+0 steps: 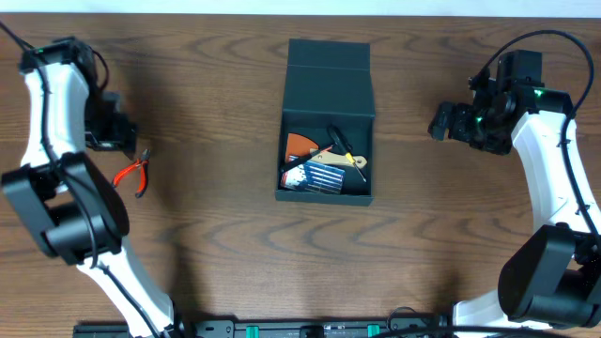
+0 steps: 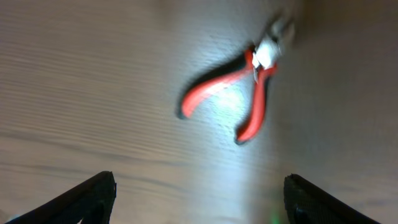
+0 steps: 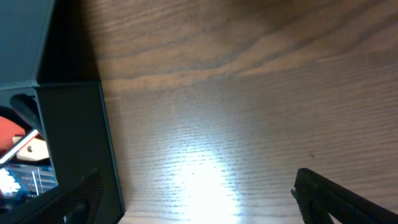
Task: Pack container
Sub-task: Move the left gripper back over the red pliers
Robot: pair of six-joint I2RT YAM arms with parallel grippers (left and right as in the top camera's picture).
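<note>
Okay, left to right: left gripper (image 2: pixel 199 180) hung over the wooden table (image 1: pixel 225 235) at the left edge of the overhead frame, fingers (image 2: pixel 93 194) spread wide with nothing between them. Red-handled pliers (image 1: pixel 134 174) lay flat on the table just below it in the overhead view, touching neither finger. In the left wrist view they sat in the upper middle of the frame, blurred, handles splayed toward the bottom.

Container (image 1: pixel 326 195) was top centre of the overhead frame, well apart from both arms, flap lid swung back toward the top edge. Inside it: an orange piece (image 1: pixel 300 144) at the upper left, a blue-and-white striped pack (image 1: pixel 315 176) along the bottom, and a black-handled tool (image 1: pixel 340 141) lying slantwise over a beige item (image 1: pixel 346 161). Couldn't tell what the beige item was.

Right gripper (image 3: pixel 196 177) hovered at the upper right of the overhead frame, beside the container and not touching it, fingers (image 3: pixel 339 198) parted and empty. Container wall filled the left edge of the right wrist view
</note>
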